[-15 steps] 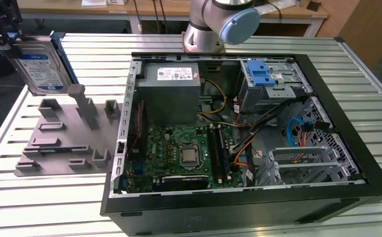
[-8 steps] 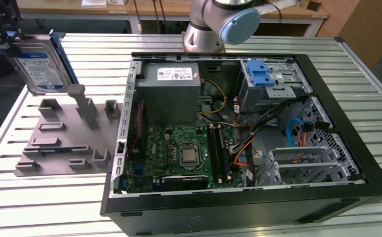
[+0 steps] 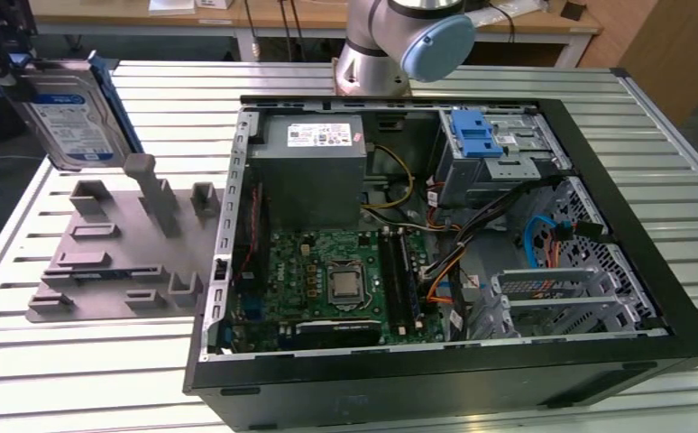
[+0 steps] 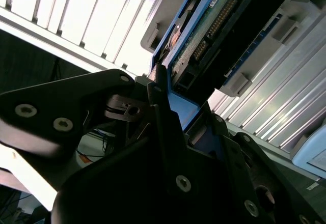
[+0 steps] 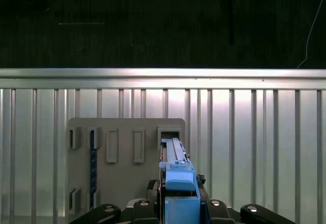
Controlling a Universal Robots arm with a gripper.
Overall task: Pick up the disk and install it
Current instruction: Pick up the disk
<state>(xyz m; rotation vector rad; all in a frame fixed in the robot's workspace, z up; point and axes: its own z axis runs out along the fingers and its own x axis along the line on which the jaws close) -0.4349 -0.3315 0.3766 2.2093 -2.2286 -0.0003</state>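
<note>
Fingers (image 4: 162, 117) clamp disk (image 3: 70, 117) upright above grey fixture (image 3: 108, 262), wrist facing down.

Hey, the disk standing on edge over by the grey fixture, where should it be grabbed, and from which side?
Take the disk at its top end, pinching across its thin thickness on the blue carrier, not the labelled face. Come from above: it stands upright over the grey fixture, narrow edge up. The gripper clamps it just so.

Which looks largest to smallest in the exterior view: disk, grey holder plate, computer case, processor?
1. computer case
2. grey holder plate
3. disk, raised, perhaps nearer the camera, so less sure
4. processor
</note>
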